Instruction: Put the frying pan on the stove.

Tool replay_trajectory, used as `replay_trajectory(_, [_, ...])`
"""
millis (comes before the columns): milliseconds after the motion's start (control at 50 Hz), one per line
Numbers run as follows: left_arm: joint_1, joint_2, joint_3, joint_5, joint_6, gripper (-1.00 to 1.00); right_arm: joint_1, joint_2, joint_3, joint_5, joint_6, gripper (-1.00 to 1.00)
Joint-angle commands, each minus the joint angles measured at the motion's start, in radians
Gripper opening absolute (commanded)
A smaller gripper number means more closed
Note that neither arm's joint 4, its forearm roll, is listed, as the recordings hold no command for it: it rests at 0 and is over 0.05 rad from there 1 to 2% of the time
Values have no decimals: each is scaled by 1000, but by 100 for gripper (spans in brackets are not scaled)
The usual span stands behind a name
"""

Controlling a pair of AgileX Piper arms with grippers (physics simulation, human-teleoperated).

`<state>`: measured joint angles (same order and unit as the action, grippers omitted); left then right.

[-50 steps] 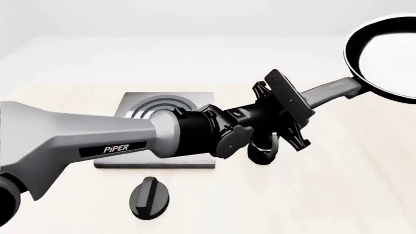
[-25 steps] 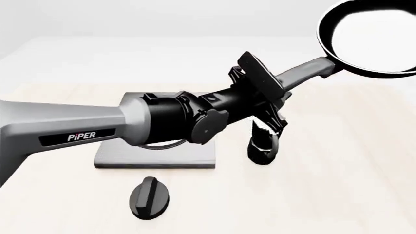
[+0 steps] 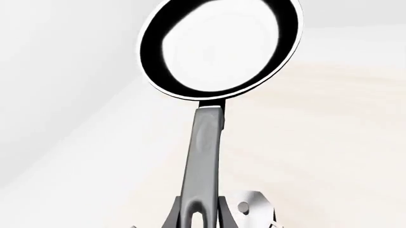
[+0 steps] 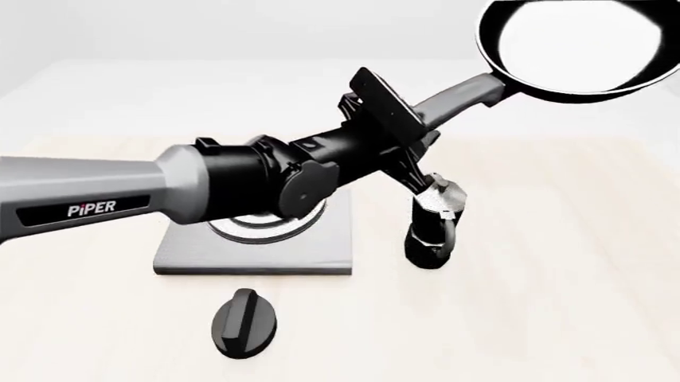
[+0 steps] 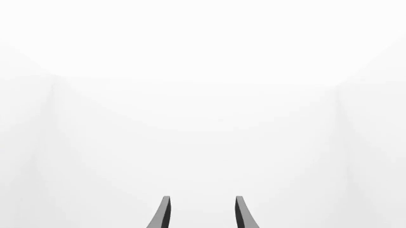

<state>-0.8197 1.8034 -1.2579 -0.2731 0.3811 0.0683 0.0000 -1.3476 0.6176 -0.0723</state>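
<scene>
Currently, left jaws: closed on the long dark grey handle of the frying pan, near its holed end, as is seen in the left wrist view.
Left gripper (image 4: 416, 156): held above the table, tilted upward and to the right in the front view, at the end of the grey and black left arm (image 4: 191, 191) marked PIPER.
Right jaws: two dark fingertips (image 5: 163, 213) are seen with a clear gap between them and nothing in it; only pale blank background is faced.
Right gripper (image 5: 201, 213): not seen in the front view.
Frying pan (image 4: 579, 48): a round black shallow pan with a glossy pale inside, carried in the air at the upper right of the front view, its handle (image 3: 201, 161) slanting down into the left gripper; it is well apart from the stove and touches nothing else.
Stove (image 4: 255, 253): a flat square grey slab with rounded corners and a silver ringed burner, lying on the table under the left arm, partly hidden by it.
Moka pot (image 4: 431, 231): a small black pot with a silver lid, standing just right of the stove, below the left gripper.
Knob (image 4: 245, 322): a black oval knob lying on the table in front of the stove.
Table (image 4: 552, 278): a pale wooden surface.
</scene>
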Motion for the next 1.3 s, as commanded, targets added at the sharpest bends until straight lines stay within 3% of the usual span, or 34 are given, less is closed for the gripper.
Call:
replay_trajectory(20, [31,-20,-22,-13,-41,-100,2,0,3,3,-6,100])
replay_trajectory(80, [38,-20,-25,-13,-40,-100,3,0,4,3,-8,100])
replay_trajectory(120, [46,-86,38,-18,-41,-100,3,0,138,-139,7,100])
replay_trajectory(140, [49,-113,59,-15,-41,-100,3,0,152,-151,6,100])
replay_trajectory(300, [71,-192,141,-19,-35,-100,9,0,66,-61,-1,100])
replay_trajectory(600, [121,-288,244,-26,-27,-100,18,0,194,-165,-18,100])
replay_trajectory(1300, [203,-425,387,-24,-13,-100,27,0,191,-157,-34,100])
